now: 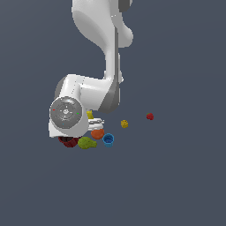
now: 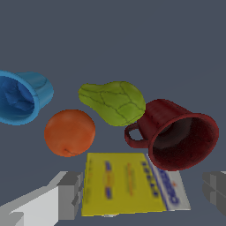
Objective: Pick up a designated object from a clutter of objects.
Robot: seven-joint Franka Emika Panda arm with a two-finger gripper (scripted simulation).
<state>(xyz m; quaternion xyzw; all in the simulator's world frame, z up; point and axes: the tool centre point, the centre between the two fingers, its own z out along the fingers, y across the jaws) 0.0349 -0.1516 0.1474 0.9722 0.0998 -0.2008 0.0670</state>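
The dark red mug (image 2: pixel 176 134) stands upright, its dark mouth facing the wrist camera and its loop handle (image 2: pixel 132 137) toward the orange ball (image 2: pixel 69 132). In the exterior view the mug (image 1: pixel 67 141) peeks out from under the arm's wrist (image 1: pixel 66 115). My gripper (image 2: pixel 141 190) is open, its grey fingers (image 2: pixel 68 194) spread wide with nothing held between them. The yellow-and-blue box (image 2: pixel 128 183) lies between the fingers, near the mug. The mug touches the green lumpy fruit (image 2: pixel 115 102).
A blue cup (image 2: pixel 20 97) stands upright beside the orange ball. In the exterior view, a small yellow piece (image 1: pixel 124 124) and a tiny red ball (image 1: pixel 150 116) sit apart toward the exterior view's right. The floor is plain dark grey.
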